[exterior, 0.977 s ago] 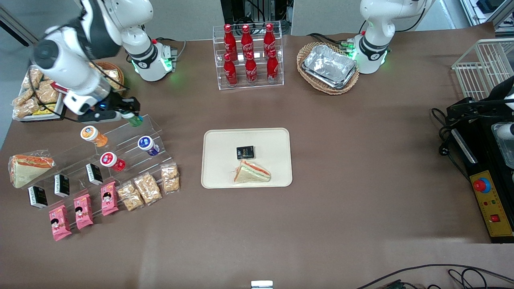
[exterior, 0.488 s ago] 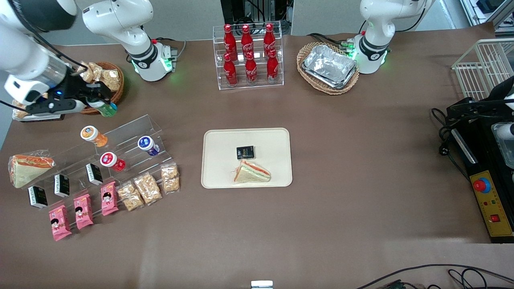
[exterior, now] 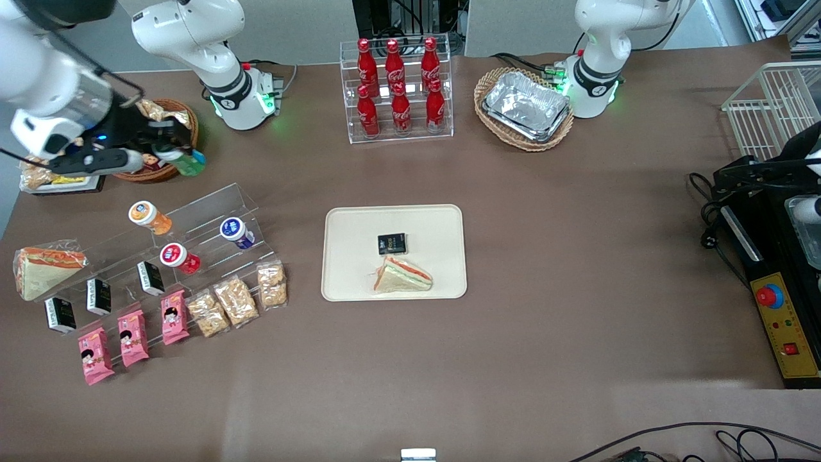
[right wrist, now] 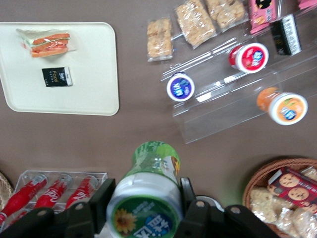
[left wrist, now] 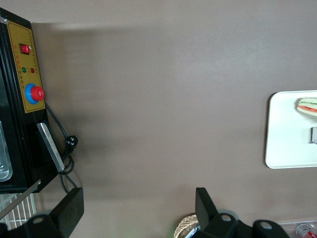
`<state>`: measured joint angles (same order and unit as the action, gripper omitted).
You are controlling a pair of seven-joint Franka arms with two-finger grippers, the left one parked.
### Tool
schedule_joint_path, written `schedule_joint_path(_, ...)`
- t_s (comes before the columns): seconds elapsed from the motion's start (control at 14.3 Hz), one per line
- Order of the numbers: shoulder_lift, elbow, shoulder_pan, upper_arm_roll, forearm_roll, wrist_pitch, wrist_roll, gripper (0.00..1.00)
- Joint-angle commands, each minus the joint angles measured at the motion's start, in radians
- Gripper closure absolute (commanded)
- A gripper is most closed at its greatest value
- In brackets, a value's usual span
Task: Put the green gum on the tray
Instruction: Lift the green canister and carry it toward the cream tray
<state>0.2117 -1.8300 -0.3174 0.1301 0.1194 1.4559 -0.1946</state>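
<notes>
Gripper (exterior: 172, 153) up in the air near the wicker basket (exterior: 183, 125) at the working arm's end of the counter (exterior: 545, 256). Jaws closed on the green gum (right wrist: 151, 191), clamping it just under the white lid; bottle body sticks out past the jaws, lying tilted rather than upright. Grip looks firm in the right wrist view.

Tray (exterior: 340, 221) sits well apart from the jaws, toward the counter's middle and nearer the front camera. It carries a sandwich (exterior: 402, 276) and a small black packet (exterior: 392, 244). Bare tray surface shows on the side toward the jaws and along the rim farthest from the front camera.

Step in hand, as judged: carry to tray. To do it well:
- keep height while crossing the clear acrylic stand (exterior: 192, 218), so the protruding bottle misses the blue bottle (exterior: 236, 232) and orange bottle (exterior: 149, 217);
- aim for the bare patch, clear of sandwich and packet;
- lower close to the tray before releasing; a round bottle let go on its side may roll toward the low rim.
</notes>
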Motion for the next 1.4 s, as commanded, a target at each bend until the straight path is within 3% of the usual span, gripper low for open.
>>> schedule_joint_path(0.0,-0.035,-0.006,-0.008,-0.088,0.031,0.039,-0.143,0.83)
schedule_joint_path(0.84,-0.132,-0.411,-0.009,-0.352,0.029,0.703,-0.408,0.83)
schedule_joint_path(1.33,-0.354,-0.411,-0.037,-0.365,0.028,0.94,-0.437,0.83)
